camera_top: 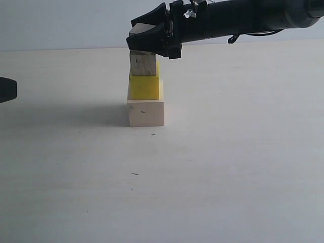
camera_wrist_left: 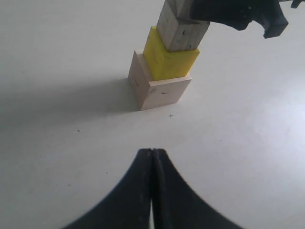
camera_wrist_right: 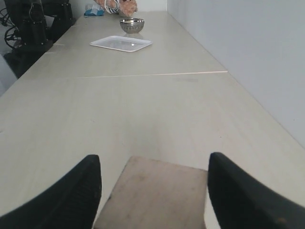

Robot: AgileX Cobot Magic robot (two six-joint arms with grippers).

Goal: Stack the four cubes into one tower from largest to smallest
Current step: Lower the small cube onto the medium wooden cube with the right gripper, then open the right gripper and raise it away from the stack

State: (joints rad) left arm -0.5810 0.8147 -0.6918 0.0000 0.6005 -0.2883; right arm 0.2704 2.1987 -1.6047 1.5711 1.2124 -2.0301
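The tower stands on the table: the largest pale cube (camera_top: 146, 112) at the bottom, the yellow cube (camera_top: 145, 86) on it, and the medium grainy wood cube (camera_top: 143, 64) above that. The smallest pale cube (camera_top: 138, 30) rests on top, between the jaws of my right gripper (camera_top: 131, 33). In the right wrist view that cube's top face (camera_wrist_right: 155, 193) has a gap to each finger, so the right gripper (camera_wrist_right: 153, 161) is open around it. My left gripper (camera_wrist_left: 152, 151) is shut and empty, high over the table, well apart from the tower (camera_wrist_left: 164, 67).
Far down the table lie a white tray (camera_wrist_right: 121, 43) and a metal bowl (camera_wrist_right: 132, 25). A pale wall (camera_wrist_right: 248, 57) runs along one side of the table. Dark equipment (camera_wrist_right: 33, 24) stands at the far corner.
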